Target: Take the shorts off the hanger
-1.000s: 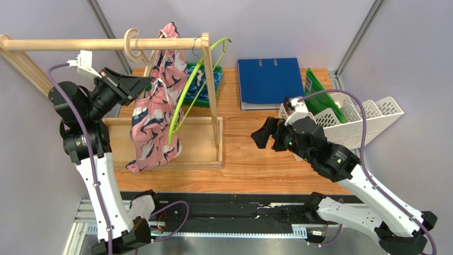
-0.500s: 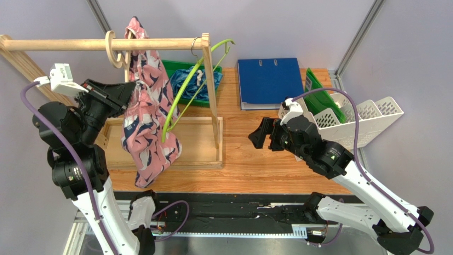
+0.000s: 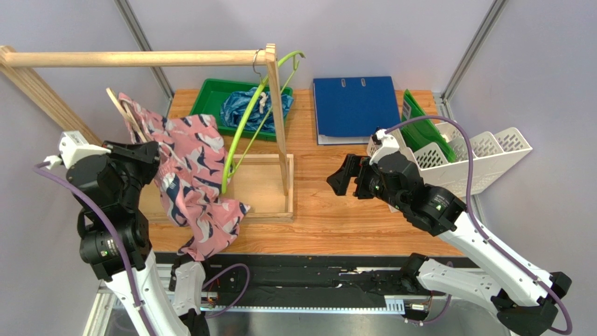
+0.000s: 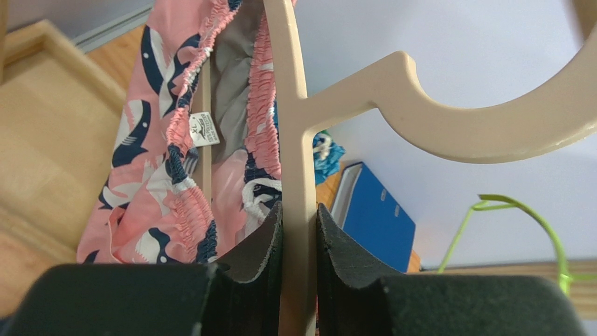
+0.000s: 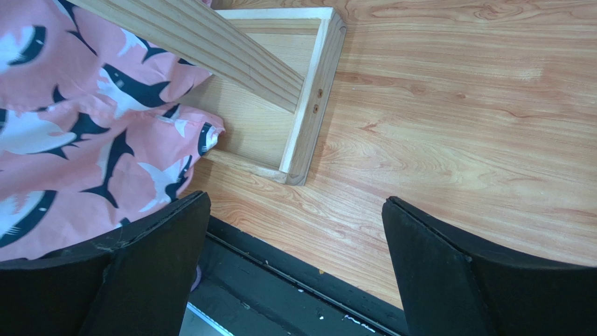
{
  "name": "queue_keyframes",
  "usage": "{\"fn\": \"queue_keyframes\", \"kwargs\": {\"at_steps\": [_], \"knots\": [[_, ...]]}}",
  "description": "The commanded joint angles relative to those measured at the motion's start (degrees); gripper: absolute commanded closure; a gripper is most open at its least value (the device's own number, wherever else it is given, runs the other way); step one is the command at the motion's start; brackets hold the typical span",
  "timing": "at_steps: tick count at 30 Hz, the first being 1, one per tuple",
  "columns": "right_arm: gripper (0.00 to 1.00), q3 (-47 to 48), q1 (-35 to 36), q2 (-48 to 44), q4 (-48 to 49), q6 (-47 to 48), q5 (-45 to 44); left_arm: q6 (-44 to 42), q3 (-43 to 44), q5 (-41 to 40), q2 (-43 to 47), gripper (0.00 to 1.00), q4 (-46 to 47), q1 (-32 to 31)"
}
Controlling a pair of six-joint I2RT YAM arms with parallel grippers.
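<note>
The pink shorts with dark-blue and white shapes hang on a beige wooden hanger, off the rail and low at the left, draped over the rack's base. My left gripper is shut on the hanger; the pink shorts show behind it. The blue-teal shorts lie in a green tray at the back. My right gripper is open and empty above the table; its view shows the pink shorts at the left.
A wooden rack with a base frame stands left of centre. A lime-green hanger hangs from the right end of its rail. A blue binder, a green folder and a white file rack lie at the right.
My left arm has pulled the wooden hanger with the pink shorts off the rail and swung it down and to the left. The right gripper has barely moved.
</note>
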State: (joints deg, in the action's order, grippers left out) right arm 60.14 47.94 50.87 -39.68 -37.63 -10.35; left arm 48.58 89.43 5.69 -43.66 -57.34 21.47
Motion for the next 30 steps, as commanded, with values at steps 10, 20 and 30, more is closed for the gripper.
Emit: {"fn": "queue_keyframes", "kwargs": {"at_steps": [10,20,30], "knots": [[0.00,-3.27,0.05,1.25,6.10,0.26,5.41,23.56,-39.30,30.25,1.20,1.00,35.09,0.32],[0.02,-4.51,14.79,11.50,24.45,7.55,11.42,31.49,-48.21,26.65,7.36,1.00,32.04,-3.72],[0.06,4.90,34.58,31.12,36.94,21.44,-7.75,31.40,-44.60,22.87,6.22,1.00,25.17,-3.72]]}}
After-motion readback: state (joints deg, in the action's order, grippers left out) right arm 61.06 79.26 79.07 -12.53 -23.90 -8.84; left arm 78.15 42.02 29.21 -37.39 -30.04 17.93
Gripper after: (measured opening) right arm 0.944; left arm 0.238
